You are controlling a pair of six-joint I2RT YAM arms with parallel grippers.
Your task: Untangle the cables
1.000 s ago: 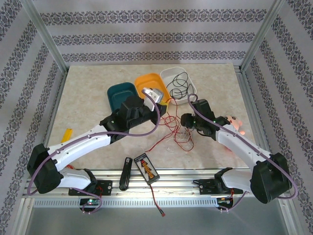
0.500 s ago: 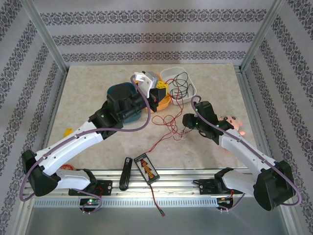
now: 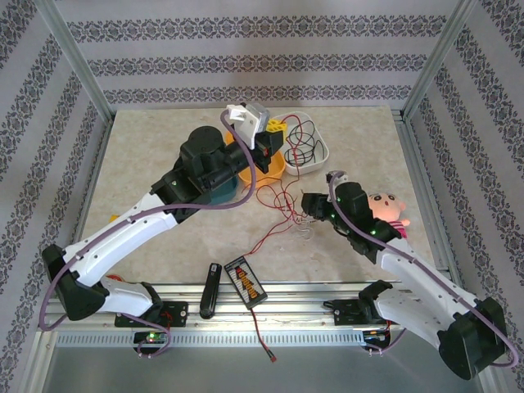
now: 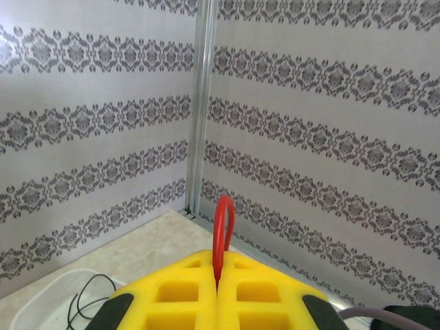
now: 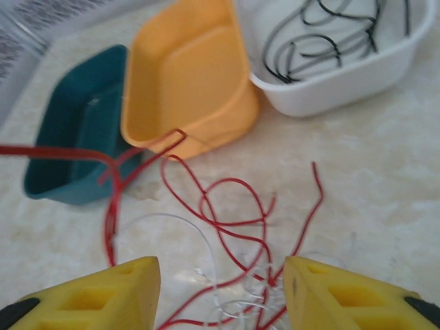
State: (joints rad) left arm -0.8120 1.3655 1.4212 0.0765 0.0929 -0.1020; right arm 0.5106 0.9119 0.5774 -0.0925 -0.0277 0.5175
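- Red cable (image 4: 218,240): one loop is pinched in the left gripper (image 4: 218,280), whose yellow fingers (image 4: 175,302) are pressed together on it, raised in the air above the far end of the orange tray (image 3: 277,168); from there the wire drops to the tabletop (image 3: 147,155) and spreads in loose loops just on the near right side of that tray
- Pale cable (image 5: 180,221): thin whitish loops flat on the tabletop on the near side of the orange tray, crossed with the red loops; which strand lies on top cannot be told
- Black cable (image 3: 300,146): coiled inside the white tray (image 3: 322,151), which stands just right of the orange tray
- Right gripper (image 5: 218,275): fingers half open and gripping nothing, low over the crossed red and pale strands, near right of the orange tray
- Teal tray (image 5: 69,137): against the left side of the orange tray, partly under the left arm (image 3: 139,225) in the top view
- Plush doll (image 3: 386,210): well to the right of the orange tray, beside the right arm (image 3: 409,262)
- Black orange-striped device (image 3: 246,279): well to the near side of the orange tray, at the table's near edge, next to a black bar-shaped object (image 3: 210,288)
- Surface: the tabletop is a beige marbled slab
- Walls (image 4: 309,89): pale paper with horizontal bands of grey damask on three sides; an aluminium post (image 4: 203,103) stands in the corner beyond the orange tray
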